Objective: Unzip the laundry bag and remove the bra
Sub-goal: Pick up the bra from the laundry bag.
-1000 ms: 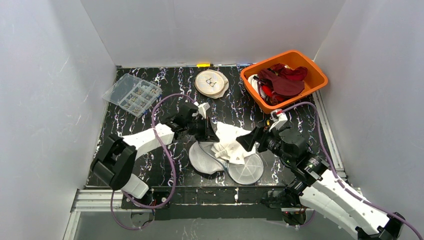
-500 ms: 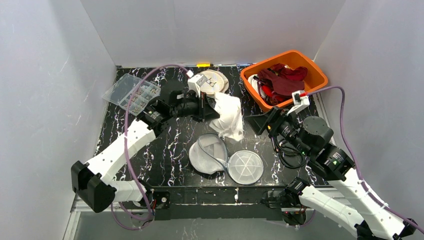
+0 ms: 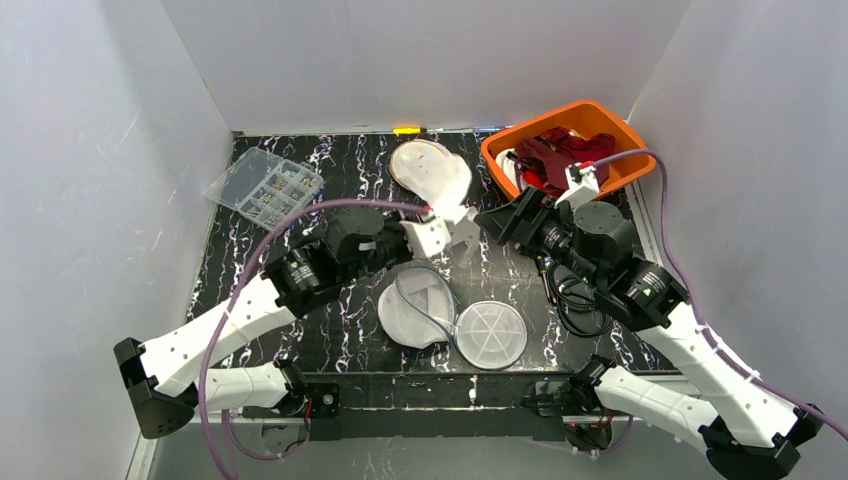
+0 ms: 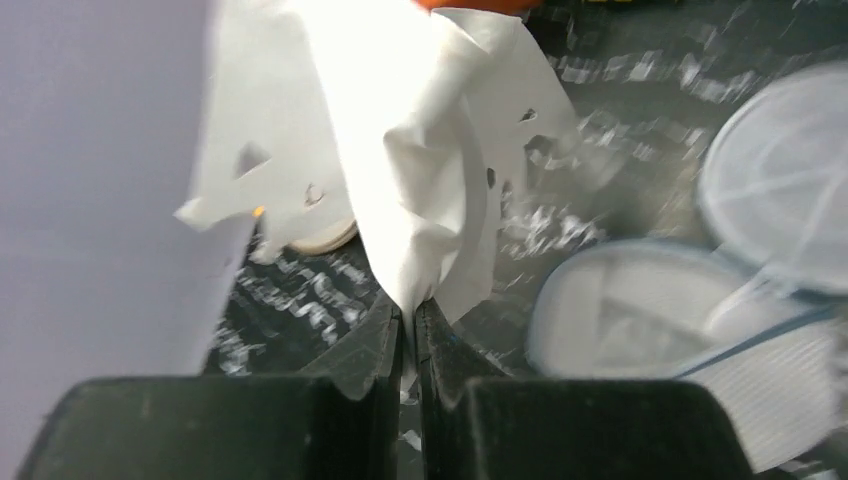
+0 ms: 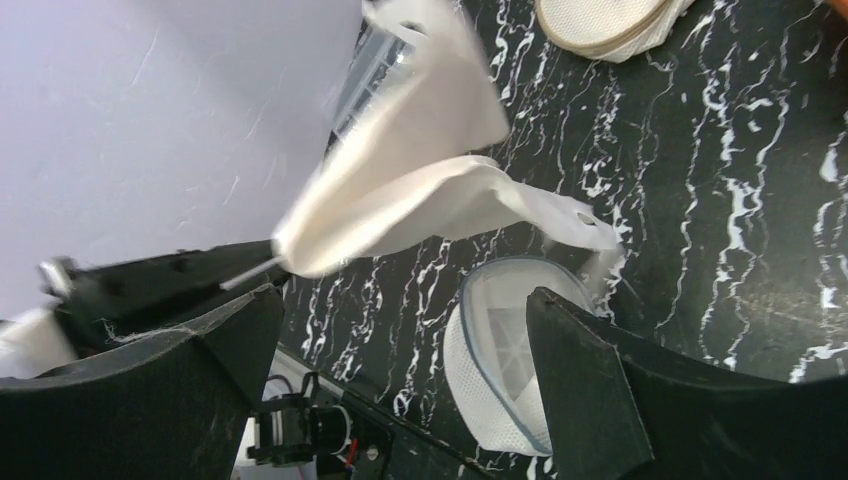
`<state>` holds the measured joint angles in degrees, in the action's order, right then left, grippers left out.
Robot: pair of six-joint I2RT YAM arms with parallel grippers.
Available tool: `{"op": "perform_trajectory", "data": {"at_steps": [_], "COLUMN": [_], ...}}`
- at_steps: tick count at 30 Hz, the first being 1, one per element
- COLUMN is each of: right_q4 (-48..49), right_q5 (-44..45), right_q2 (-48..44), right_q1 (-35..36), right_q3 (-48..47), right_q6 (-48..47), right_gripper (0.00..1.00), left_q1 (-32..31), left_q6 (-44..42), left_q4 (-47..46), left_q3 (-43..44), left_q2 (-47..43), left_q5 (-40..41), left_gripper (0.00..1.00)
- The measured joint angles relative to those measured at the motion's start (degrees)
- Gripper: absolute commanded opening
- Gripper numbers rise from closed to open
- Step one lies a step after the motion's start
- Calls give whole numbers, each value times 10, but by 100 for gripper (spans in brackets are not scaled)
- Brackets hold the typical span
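Observation:
The white bra (image 3: 438, 178) hangs in the air over the middle of the table, with my left gripper (image 3: 452, 226) shut on its lower edge. In the left wrist view the jaws (image 4: 408, 318) pinch the bra (image 4: 430, 170), which spreads upward from them. The round white mesh laundry bag (image 3: 413, 314) lies unzipped on the table below, its flat round lid (image 3: 490, 334) folded out to the right. My right gripper (image 3: 505, 220) hovers just right of the bra, open and holding nothing. Between its spread fingers (image 5: 590, 385) I see the bra (image 5: 420, 190) and the bag (image 5: 500, 365).
An orange bin (image 3: 628, 150) of dark red clothes stands at the back right, close behind the right arm. A clear compartment box (image 3: 263, 187) lies at the back left. A beige round bag (image 5: 610, 25) sits at the back centre, mostly hidden by the bra from above.
My left gripper has lifted the bra clear of the bag and carried it toward the back. The right gripper has drawn away from the bag, rising toward the orange bin.

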<state>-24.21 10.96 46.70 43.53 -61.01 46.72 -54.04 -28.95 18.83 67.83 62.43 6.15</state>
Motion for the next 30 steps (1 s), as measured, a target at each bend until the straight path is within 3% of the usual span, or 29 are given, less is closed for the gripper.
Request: {"op": "perform_trajectory", "data": {"at_steps": [7, 14, 22, 30], "right_q4": [8, 58, 169, 267], "right_q5": [-40, -92, -133, -98], "right_q2": [33, 40, 40, 36], "right_q1": [0, 0, 0, 0], "right_q3": [-10, 15, 120, 148], "right_q6": [43, 101, 211, 281], "right_gripper": [99, 99, 99, 99], "left_q1": [-31, -41, -48, -64], "left_q6": [-307, -492, -595, -646], "left_q4": [-129, -292, -455, -563], "left_q3": [-158, -221, -226, -223], "left_q2": [-19, -23, -10, 37], "left_q5": [129, 161, 175, 187], "left_gripper": [0, 0, 0, 0]}}
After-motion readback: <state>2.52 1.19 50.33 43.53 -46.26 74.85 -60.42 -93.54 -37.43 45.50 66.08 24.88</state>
